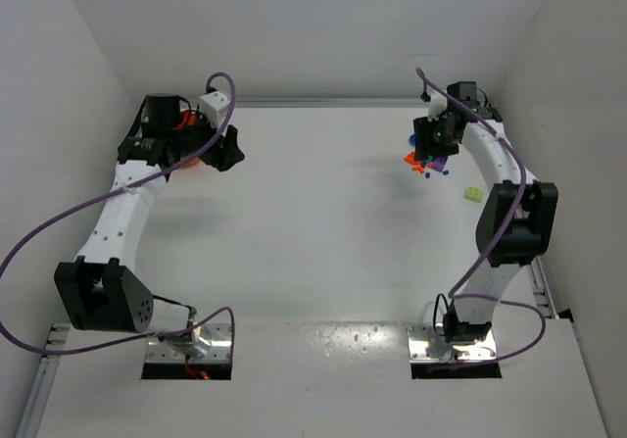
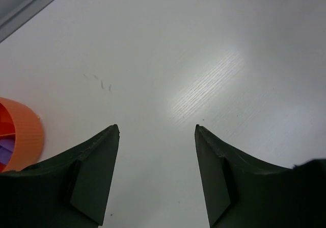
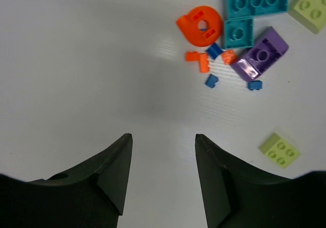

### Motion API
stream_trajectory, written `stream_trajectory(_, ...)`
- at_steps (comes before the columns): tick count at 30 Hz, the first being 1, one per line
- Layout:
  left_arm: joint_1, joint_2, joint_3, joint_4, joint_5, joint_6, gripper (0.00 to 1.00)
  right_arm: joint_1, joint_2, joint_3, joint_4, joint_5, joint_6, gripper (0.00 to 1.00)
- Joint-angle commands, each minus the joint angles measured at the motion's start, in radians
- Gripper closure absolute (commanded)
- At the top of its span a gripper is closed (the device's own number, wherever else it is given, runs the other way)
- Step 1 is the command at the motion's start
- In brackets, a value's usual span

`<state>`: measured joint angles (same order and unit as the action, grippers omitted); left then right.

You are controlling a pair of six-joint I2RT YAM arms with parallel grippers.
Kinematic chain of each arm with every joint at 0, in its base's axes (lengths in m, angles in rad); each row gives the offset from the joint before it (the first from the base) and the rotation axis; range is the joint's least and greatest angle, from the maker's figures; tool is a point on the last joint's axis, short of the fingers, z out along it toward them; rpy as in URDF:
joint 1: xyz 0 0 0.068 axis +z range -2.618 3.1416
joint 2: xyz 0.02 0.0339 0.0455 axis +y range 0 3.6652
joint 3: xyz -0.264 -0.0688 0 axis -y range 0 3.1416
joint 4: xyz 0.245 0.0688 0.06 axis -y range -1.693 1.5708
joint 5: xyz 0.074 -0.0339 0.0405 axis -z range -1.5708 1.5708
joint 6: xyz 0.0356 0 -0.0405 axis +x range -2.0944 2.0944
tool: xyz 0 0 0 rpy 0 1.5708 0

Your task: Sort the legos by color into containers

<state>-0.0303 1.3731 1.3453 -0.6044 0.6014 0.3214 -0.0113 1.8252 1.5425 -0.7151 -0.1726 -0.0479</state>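
Hovering with jaws spread, right gripper (image 3: 163, 136) faces scattered legos (image 3: 238, 33).

White table (image 1: 313, 232) w/ white walls on 3 sides: back wall (image 1: 313, 26), left wall (image 1: 49, 115), right wall (image 1: 583, 115). Thin gray rail (image 1: 323, 103) runs along the far edge. Side rail (image 1: 542, 286) on the right. Light makes a bright spot (image 1: 323, 335) near the front. Few tiny dark marks (image 2: 102, 83) on the top.

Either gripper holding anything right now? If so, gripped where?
Nothing held. Left gripper is open over the table, with the orange bowl off to its side. Right gripper is open too; the legos lie ahead of its fingers, untouched.
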Motion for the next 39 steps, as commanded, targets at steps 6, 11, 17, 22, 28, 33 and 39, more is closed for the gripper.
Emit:
stream_trajectory(6,-0.057,-0.02,-0.005,0.133,-0.051,-0.122,0.33,-0.046,0.121,0.119,0.032,0.171,0.157,0.41)
stream_trajectory(11,-0.077,-0.02,-0.023,0.143,-0.06,-0.122,0.33,-0.046,0.131,0.057,0.082,0.251,0.273,0.4)
stream_trajectory(17,-0.077,-0.011,-0.032,0.152,-0.069,-0.14,0.33,-0.055,0.19,0.048,0.101,0.306,0.332,0.4)
stream_trajectory(22,-0.077,-0.011,-0.041,0.161,-0.06,-0.15,0.33,-0.064,0.236,0.074,0.101,0.335,0.375,0.4)
stream_trajectory(28,-0.077,-0.011,-0.041,0.17,-0.06,-0.15,0.33,-0.073,0.308,0.123,0.092,0.361,0.395,0.4)
stream_trajectory(33,-0.077,-0.002,-0.041,0.17,-0.06,-0.15,0.33,-0.082,0.335,0.166,0.101,0.37,0.404,0.4)
stream_trajectory(39,-0.077,0.018,-0.041,0.18,-0.06,-0.15,0.33,-0.092,0.385,0.212,0.092,0.361,0.404,0.4)
